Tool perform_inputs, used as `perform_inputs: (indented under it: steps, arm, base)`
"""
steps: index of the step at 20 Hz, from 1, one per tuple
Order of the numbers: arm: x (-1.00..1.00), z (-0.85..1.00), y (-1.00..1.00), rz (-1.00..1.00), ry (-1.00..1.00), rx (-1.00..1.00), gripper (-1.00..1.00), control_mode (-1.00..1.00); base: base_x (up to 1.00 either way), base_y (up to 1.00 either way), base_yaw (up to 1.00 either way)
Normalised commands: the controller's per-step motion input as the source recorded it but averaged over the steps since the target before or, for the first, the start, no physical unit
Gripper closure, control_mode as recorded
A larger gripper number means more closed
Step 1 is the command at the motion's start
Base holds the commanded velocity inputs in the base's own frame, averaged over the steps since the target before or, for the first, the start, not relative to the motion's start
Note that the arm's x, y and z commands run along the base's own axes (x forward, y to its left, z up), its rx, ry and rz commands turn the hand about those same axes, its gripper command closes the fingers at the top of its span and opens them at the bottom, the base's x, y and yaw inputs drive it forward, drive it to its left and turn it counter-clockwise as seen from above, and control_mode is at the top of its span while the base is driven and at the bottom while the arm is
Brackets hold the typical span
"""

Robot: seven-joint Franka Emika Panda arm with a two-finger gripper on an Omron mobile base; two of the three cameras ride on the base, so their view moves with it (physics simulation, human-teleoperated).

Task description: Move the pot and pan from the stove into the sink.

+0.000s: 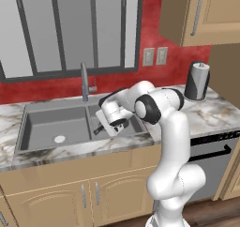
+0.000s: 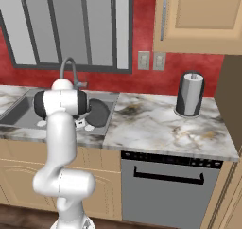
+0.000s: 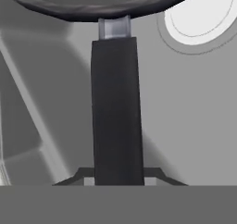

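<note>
The dark pan [image 2: 98, 113] lies in the right basin of the grey sink [image 1: 51, 123]. In the hand view its long black handle [image 3: 116, 112] runs up the middle to the dark rim [image 3: 92, 9], with the white drain [image 3: 203, 15] beside it. My gripper [image 3: 119, 179] is low in that basin, with its fingertips [image 3: 88, 177] pressed against both sides of the handle's end. From the left base view the gripper [image 1: 117, 126] hangs over the basin and the arm hides most of the pan. The pot and the stove are out of view.
A tall curved faucet [image 1: 84, 80] rises behind the sink's divider. A paper-towel roll [image 2: 190, 94] stands on the marbled counter [image 2: 156, 124] to the right. Below that counter is a grey appliance door [image 2: 168, 180] with a black handle. Wooden cabinets hang above.
</note>
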Motion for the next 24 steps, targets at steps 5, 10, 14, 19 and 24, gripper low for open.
perform_inputs:
  steps: [5,10,14,19,24]
  arm:
    - [0.02,0.4,0.0,-0.1,-0.01,0.02,-1.0,-1.0]
    - [-0.06,0.76,0.0,-0.13,0.0,0.04,-1.0,-1.0]
    - [-0.12,0.81,0.0,-0.13,0.0,0.02,-1.0,-1.0]
    - [-0.25,0.56,-0.08,-0.1,0.09,0.0,-1.0,-1.0]
    - [-0.42,0.5,-0.18,-0.09,0.14,0.0,-1.0,-1.0]
  base:
    - [0.0,0.0,0.0]
    - [0.0,0.0,0.0]
    - [0.0,0.0,0.0]
    - [0.0,0.0,0.0]
    - [0.0,0.0,0.0]
